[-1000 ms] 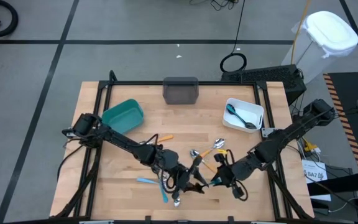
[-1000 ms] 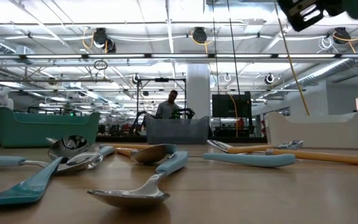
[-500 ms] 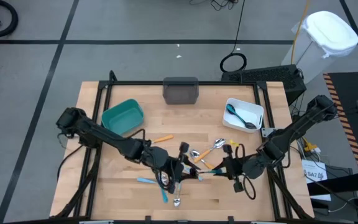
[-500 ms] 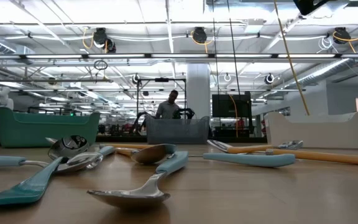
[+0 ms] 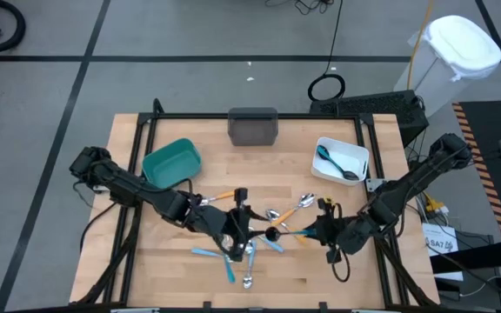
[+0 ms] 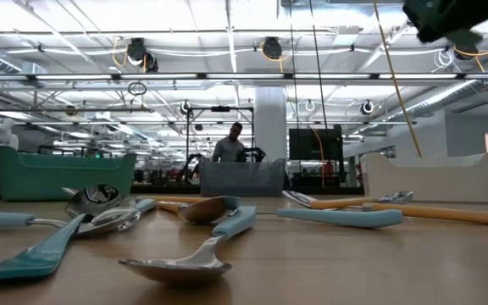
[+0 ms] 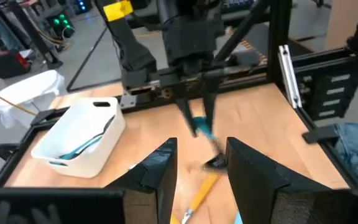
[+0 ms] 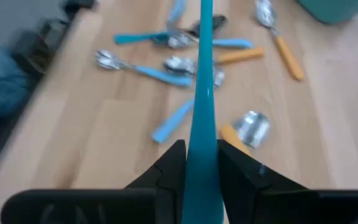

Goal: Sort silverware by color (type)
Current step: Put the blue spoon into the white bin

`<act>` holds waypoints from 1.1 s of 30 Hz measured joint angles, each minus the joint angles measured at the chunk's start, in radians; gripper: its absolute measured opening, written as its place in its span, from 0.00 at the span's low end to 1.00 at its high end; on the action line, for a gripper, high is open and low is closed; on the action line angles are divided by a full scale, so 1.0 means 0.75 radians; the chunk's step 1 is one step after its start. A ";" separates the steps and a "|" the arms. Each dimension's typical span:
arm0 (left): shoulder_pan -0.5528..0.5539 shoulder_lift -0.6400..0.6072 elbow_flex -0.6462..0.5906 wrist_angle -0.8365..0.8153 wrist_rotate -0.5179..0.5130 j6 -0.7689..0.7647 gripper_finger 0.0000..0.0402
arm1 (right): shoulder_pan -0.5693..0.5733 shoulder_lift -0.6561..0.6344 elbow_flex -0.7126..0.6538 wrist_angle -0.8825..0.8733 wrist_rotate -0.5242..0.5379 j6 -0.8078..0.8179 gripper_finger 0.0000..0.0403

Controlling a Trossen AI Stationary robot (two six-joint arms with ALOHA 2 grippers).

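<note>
Several spoons and forks with blue, orange or plain handles lie flat in a loose pile (image 5: 249, 252) at the table's near middle; the low view shows them close up (image 6: 219, 233). My right gripper (image 5: 310, 231) (image 8: 202, 146) hovers just right of the pile, shut on a blue-handled utensil with a black head (image 5: 273, 233). My left gripper (image 5: 240, 215) (image 7: 201, 143) is open above the pile's far side, facing the right gripper and holding nothing. My right gripper pinches the utensil's blue handle (image 8: 202, 127) between its two fingers, with the handle running on along them. In the left wrist view the fingers slant downward and the black head (image 7: 215, 162) hangs at the lower end. The utensil is lifted clear of the table.
A teal bin (image 5: 172, 162) stands far left, a grey bin (image 5: 252, 127) at the far middle, and a white bin (image 5: 360, 165) far right with blue-handled black utensils in it. Orange-handled pieces (image 5: 227, 194) and spoons (image 5: 303, 202) lie beyond the pile. A person stands in the room behind (image 6: 231, 144).
My left gripper has drawn back from the near middle toward the far edge and the left. My right gripper has moved a little toward the far edge, carrying the blue-handled utensil with it. The pile on the table has stayed put.
</note>
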 joint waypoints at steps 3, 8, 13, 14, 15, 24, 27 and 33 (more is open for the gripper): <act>-0.006 0.000 0.000 -0.033 -0.025 -0.007 0.34 | 0.002 -0.004 0.000 -0.030 0.024 0.021 0.17; -0.012 0.001 0.000 -0.095 -0.058 -0.027 0.34 | 0.000 -0.002 0.000 -0.060 0.065 0.056 0.17; -0.012 0.002 0.000 -0.179 -0.096 -0.039 0.34 | -0.004 -0.003 0.000 -0.103 0.103 0.078 0.17; -0.012 0.003 0.000 -0.192 -0.097 -0.043 0.34 | -0.010 -0.004 0.001 -0.113 0.103 0.085 0.17; -0.010 0.003 0.000 -0.203 -0.098 -0.051 0.34 | -0.013 -0.004 0.001 -0.126 0.104 0.092 0.17; -0.003 0.004 0.000 -0.268 -0.107 -0.112 0.34 | -0.042 -0.004 0.001 -0.237 0.207 0.138 0.17; -0.003 0.004 0.000 -0.288 -0.107 -0.159 0.34 | -0.077 -0.004 0.001 -0.261 0.211 0.120 0.17; -0.010 0.004 0.000 -0.343 -0.107 -0.276 0.34 | -0.173 -0.004 0.002 -0.331 0.206 0.084 0.17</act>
